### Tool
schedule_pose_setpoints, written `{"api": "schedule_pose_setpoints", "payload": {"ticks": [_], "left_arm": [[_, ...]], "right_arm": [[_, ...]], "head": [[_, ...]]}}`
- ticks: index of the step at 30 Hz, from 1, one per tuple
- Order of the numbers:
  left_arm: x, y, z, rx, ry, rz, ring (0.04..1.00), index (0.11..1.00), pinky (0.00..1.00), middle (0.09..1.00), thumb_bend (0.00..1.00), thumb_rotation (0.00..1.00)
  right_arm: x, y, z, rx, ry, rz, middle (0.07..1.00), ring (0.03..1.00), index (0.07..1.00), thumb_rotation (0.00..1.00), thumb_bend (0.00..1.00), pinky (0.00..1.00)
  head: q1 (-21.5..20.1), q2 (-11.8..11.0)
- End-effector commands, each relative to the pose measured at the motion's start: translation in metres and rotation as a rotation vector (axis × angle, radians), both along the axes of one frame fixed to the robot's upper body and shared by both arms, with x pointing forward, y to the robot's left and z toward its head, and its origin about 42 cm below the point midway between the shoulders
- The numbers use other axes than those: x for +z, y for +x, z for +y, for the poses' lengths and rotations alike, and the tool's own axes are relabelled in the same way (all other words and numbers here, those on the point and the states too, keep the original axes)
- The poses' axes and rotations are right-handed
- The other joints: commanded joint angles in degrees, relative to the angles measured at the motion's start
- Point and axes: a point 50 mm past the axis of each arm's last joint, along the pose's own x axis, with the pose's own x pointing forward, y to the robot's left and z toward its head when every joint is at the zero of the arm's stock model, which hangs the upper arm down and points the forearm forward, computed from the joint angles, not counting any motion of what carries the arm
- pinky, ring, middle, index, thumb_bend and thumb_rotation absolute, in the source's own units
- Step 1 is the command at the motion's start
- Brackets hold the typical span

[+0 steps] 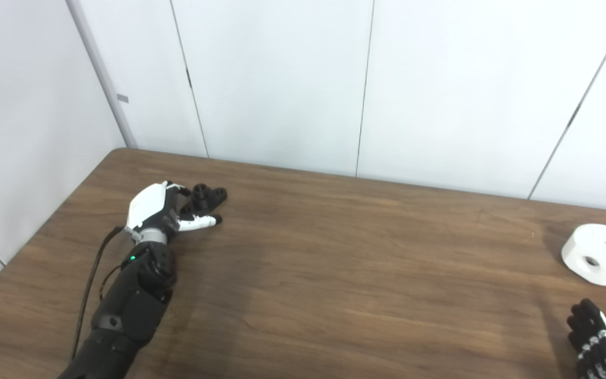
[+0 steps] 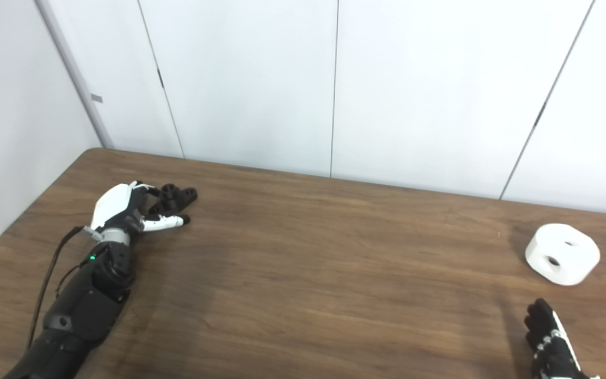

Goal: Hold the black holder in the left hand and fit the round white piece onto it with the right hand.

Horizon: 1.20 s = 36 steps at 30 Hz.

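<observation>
On the far left of the wooden table (image 1: 334, 263), in the left eye view, my left hand (image 1: 163, 210) lies against the black holder (image 1: 209, 196); my fingers (image 1: 202, 222) curl around its near side, but I cannot tell if they grip it. My right hand (image 1: 595, 339) shows only partly at the bottom right corner.

From the right eye view, the round white piece (image 2: 562, 254) rests on the table, just beyond my right hand (image 2: 553, 345), not touching. These fingers seem loosely spread and hold nothing.
</observation>
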Motion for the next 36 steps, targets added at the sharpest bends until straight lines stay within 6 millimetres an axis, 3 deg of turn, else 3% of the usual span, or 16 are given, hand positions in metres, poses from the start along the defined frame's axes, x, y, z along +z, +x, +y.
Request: {"api": "schedule_pose_setpoints", "payload": {"ticks": [1,13,36], "left_arm": [[0.032,0.015,0.011,-0.003,0.057,-0.088,1.000,0.775,1.00,0.960,0.86,0.35],[0.030,0.024,0.009,0.001,0.069,-0.077,1.000,0.771,1.00,0.959,0.86,0.35],[0.027,0.009,0.015,0.030,0.085,-0.047,0.998,0.759,1.00,0.945,0.86,0.31]], "right_arm": [[-0.004,0.002,0.004,-0.011,0.017,-0.019,0.959,0.969,0.937,0.93,0.76,1.00],[-0.003,0.001,0.005,-0.015,0.013,-0.021,0.964,0.979,0.942,0.94,0.75,1.00],[-0.002,0.001,0.001,-0.008,0.022,-0.028,0.984,1.000,0.967,0.95,0.70,1.00]], "head": [[-0.1,0.1],[-0.3,0.2],[0.7,1.1]]}}
